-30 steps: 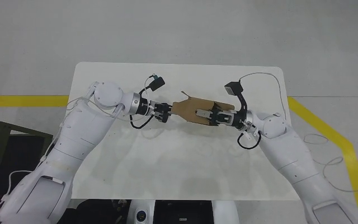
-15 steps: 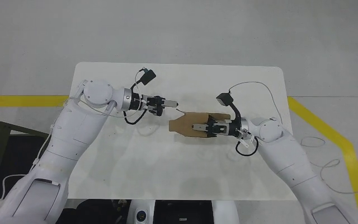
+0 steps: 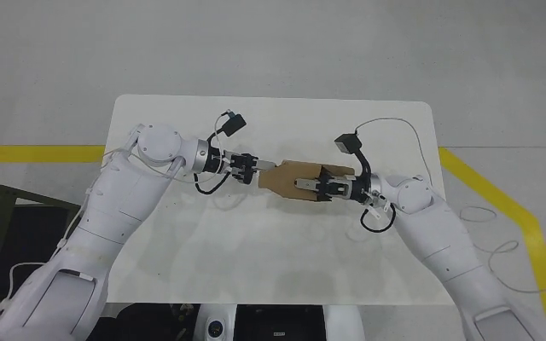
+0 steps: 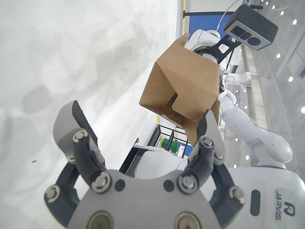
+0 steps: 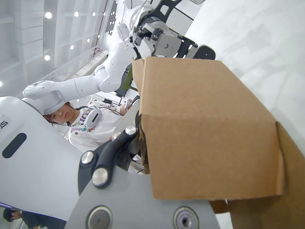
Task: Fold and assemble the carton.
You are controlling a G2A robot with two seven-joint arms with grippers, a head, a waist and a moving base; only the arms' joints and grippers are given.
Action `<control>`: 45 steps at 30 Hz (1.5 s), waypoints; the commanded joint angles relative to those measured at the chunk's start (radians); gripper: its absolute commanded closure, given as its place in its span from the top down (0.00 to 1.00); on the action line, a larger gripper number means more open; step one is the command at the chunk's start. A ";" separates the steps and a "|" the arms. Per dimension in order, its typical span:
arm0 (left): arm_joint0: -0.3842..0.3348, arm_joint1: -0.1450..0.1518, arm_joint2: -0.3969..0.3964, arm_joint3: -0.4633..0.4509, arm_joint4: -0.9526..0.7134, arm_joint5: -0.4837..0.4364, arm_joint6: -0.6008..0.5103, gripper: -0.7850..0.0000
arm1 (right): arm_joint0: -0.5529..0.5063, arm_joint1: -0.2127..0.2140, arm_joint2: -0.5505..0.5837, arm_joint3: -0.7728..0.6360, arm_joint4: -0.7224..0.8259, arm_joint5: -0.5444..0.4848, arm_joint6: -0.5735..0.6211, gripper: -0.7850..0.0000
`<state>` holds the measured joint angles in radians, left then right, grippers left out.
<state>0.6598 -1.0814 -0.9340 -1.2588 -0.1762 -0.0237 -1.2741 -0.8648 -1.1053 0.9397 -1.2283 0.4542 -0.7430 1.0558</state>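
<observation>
carton: I hold it in the air between my two arms, over the middle of the surface; as far as I can tell it is not resting on it.
carton shape: body squared up into a box; the end facing my left arm is mostly folded in, with one flap hanging loose at its edge.
right fingers: clamped on the carton's wall at the end away from my left arm; they carry the whole carton.
left fingers: spread apart and holding nothing; one tip is at the loose flap, touching it or just beside it, the other is well clear of the cardboard.
step: closing the end of the carton; I judge the task well along, with that flap not yet tucked.
next move: push the flap flat into the end with my left tip while my right keeps the box steady; go gently, because the cardboard bends easily and a skewed push could pop the other flaps open.
</observation>
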 commanded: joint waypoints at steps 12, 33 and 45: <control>-0.004 -0.006 0.016 0.000 -0.012 -0.001 -0.004 1.00 | 0.001 -0.007 -0.001 -0.020 -0.004 -0.001 -0.003 0.00; -0.018 -0.012 0.024 0.024 -0.026 -0.012 -0.008 1.00 | 0.001 -0.008 0.028 0.009 -0.004 -0.005 -0.001 0.00; 0.030 0.022 -0.084 -0.035 -0.035 -0.003 -0.004 1.00 | -0.012 0.005 0.086 0.034 -0.102 0.009 -0.071 0.00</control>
<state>0.6844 -1.0622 -1.0110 -1.2800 -0.2153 -0.0311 -1.2749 -0.8755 -1.1010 1.0241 -1.1921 0.3640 -0.7374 0.9930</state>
